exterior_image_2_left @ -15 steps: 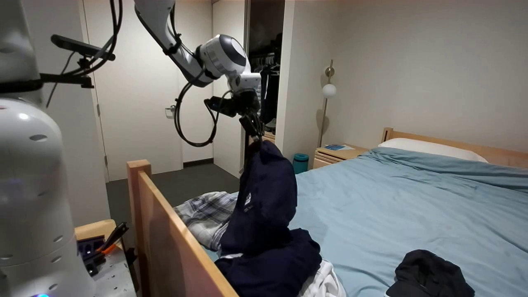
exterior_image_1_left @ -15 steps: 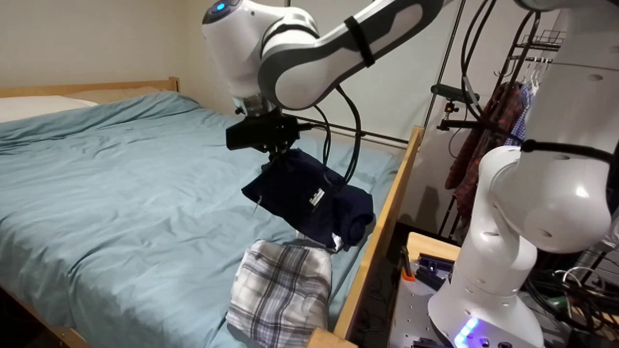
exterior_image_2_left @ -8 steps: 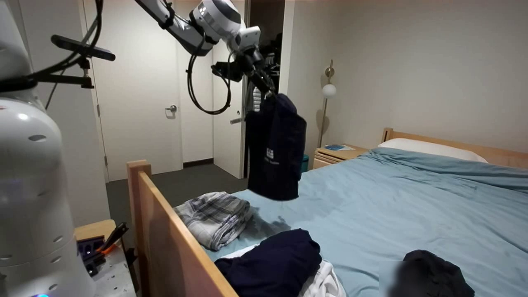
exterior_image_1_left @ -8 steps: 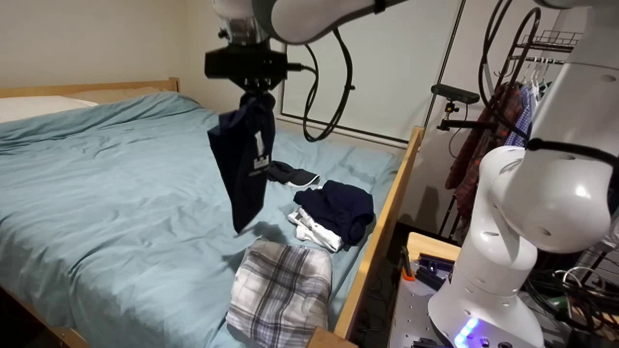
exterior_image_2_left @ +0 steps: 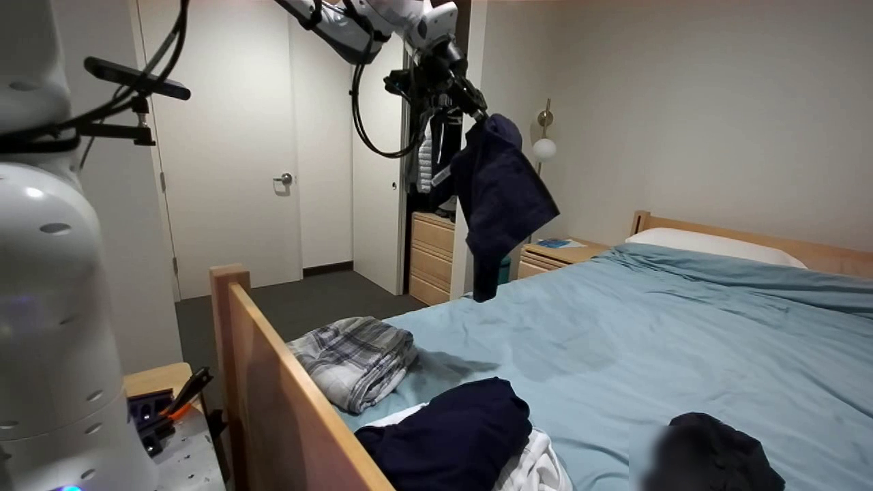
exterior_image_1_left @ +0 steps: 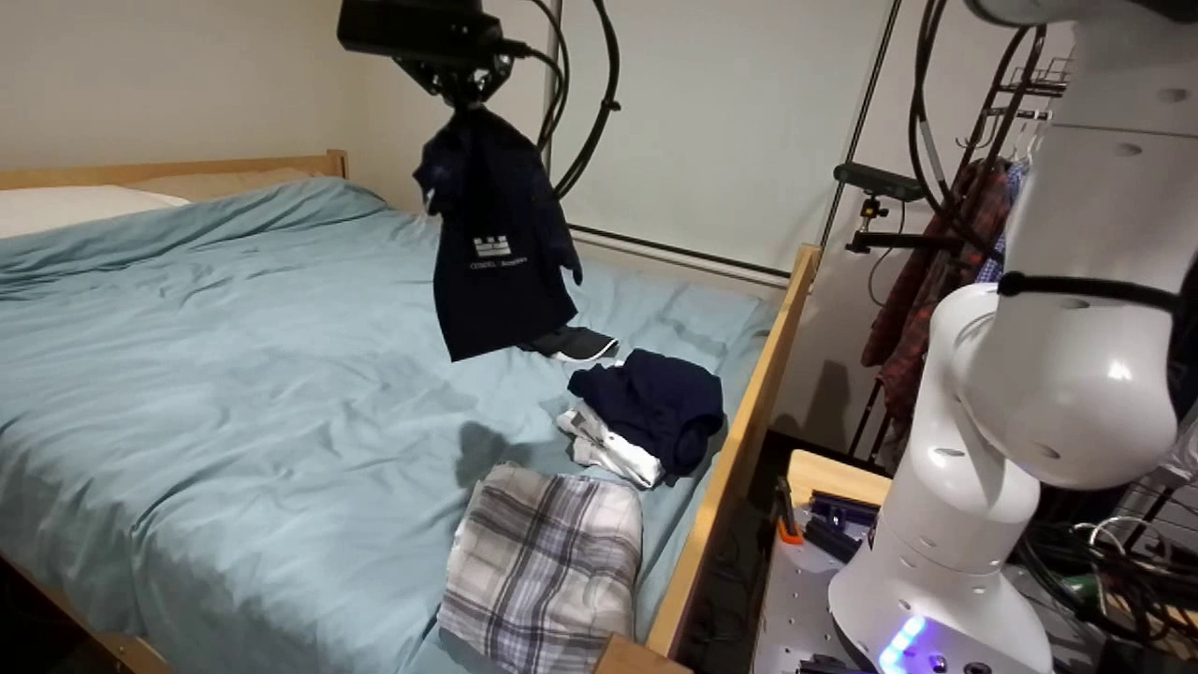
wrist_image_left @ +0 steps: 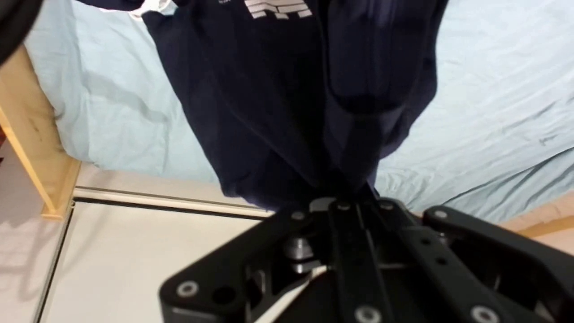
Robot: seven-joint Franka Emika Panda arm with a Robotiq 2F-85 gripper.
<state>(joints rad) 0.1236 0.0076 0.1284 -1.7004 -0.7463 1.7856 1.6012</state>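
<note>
My gripper [exterior_image_1_left: 465,105] is shut on a dark navy garment [exterior_image_1_left: 501,225], which hangs in the air over the bed. In the wrist view the garment [wrist_image_left: 269,103] is pinched at the fingertips and falls in folds; a white print [wrist_image_left: 280,6] shows on it. Below it lie another navy garment [exterior_image_1_left: 660,398] and a white garment [exterior_image_1_left: 613,449] in a heap. Closer to the bed's corner is a folded plaid cloth [exterior_image_1_left: 547,571]. A dark cap [exterior_image_1_left: 585,344] with a pale edge is partly covered by the hanging garment in an exterior view.
The wooden footboard [exterior_image_2_left: 293,382] stands between the robot's base [exterior_image_1_left: 936,599] and the bed [exterior_image_1_left: 234,421]. A camera on a bracket [exterior_image_2_left: 136,78] sticks out beside the arm. Farther off are a nightstand [exterior_image_2_left: 563,254], a wall lamp [exterior_image_2_left: 543,150] and a clothes rack [exterior_image_1_left: 1001,103].
The gripper has risen, carrying the navy garment off the heap. The garment has swung and turned as it lifted. The white garment and the cap have come into sight in an exterior view.
</note>
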